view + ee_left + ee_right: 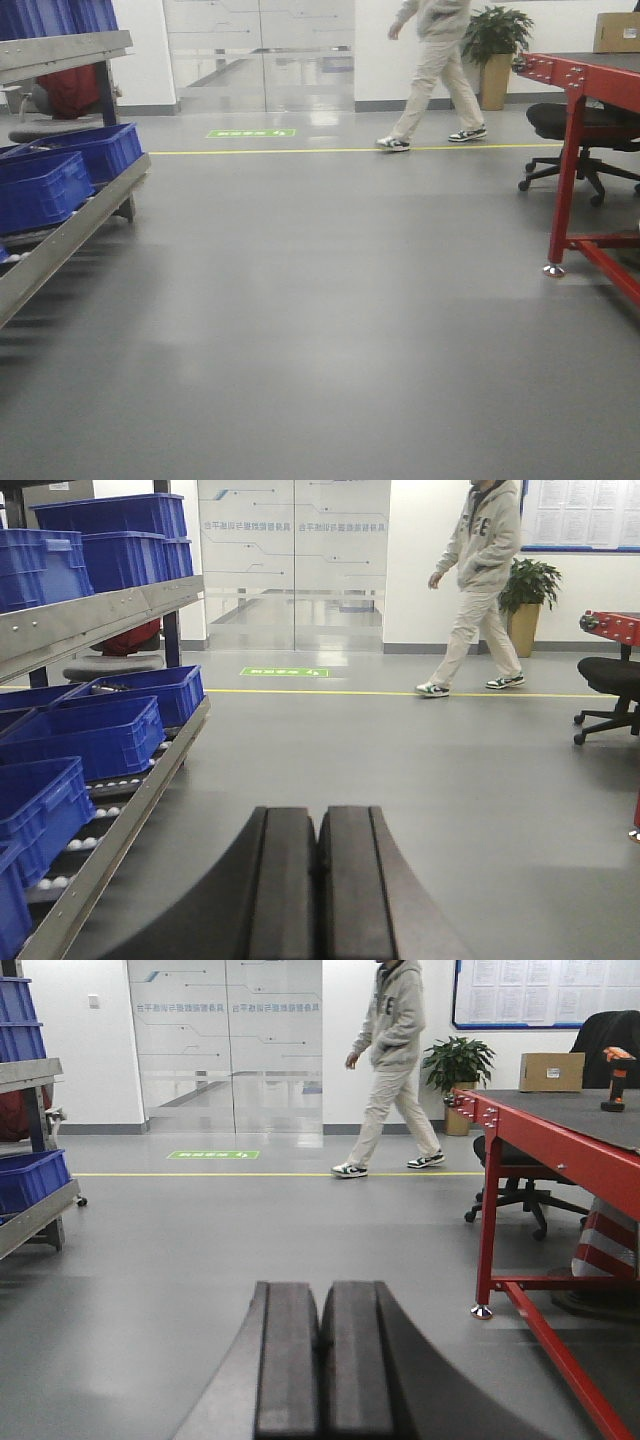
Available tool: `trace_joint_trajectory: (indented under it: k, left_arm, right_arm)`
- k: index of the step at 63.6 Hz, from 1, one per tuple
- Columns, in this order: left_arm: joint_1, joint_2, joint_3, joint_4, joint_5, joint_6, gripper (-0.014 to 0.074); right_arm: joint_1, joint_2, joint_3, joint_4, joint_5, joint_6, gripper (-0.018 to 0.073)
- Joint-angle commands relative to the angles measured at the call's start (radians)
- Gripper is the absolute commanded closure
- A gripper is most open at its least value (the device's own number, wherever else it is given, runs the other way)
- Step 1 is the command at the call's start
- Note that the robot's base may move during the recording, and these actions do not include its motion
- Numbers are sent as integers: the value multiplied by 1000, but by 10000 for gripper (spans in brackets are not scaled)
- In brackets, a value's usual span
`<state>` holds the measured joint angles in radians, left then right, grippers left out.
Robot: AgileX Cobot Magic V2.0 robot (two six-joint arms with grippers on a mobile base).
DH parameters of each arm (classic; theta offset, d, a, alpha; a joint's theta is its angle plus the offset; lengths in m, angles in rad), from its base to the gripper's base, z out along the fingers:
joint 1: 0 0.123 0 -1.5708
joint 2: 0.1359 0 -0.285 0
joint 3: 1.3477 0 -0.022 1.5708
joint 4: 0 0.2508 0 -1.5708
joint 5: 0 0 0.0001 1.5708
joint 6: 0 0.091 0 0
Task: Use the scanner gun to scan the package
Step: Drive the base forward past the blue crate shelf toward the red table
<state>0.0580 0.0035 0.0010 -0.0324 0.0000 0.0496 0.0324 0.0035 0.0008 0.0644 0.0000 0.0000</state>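
Far left in the left wrist view, a rack (100,615) of blue crates (90,735) runs off the frame edge. At bottom centre the left gripper (318,880) shows only its two pads, pressed flat together, and the rest is cut off below. In the right wrist view the right gripper (322,1360) sits the same way at bottom centre, pads together, body out of frame. A person (392,1060) is mid-stride at upper centre, head cut by the top edge. The red table (545,1143) leaves the frame at right, a chair (520,1185) half hidden behind its leg. On the tabletop, upper right, stands the package (551,1072), its label a white speck too small to read. Just right of it the scanner gun (615,1078) stands upright, details blurred. Both are well apart from the right gripper, up and to its right. Bare grey floor (320,300) lies open between the rack and the table
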Motion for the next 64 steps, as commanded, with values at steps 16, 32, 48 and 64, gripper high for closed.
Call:
trace_joint_trajectory:
  k: [16,32,48,64]
  left_arm:
    - [-5,-3,-1,1,-17,-7,707]
    - [-5,-3,-1,1,-17,-7,707]
    - [-5,-3,-1,1,-17,-7,707]
    - [-5,-3,-1,1,-17,-7,707]
  right_arm:
    - [1,-4,-1,-8,-16,0,721]
    - [1,-4,-1,-8,-16,0,721]
    - [1,-4,-1,-8,-16,0,721]
    - [1,-4,-1,-8,-16,0,721]
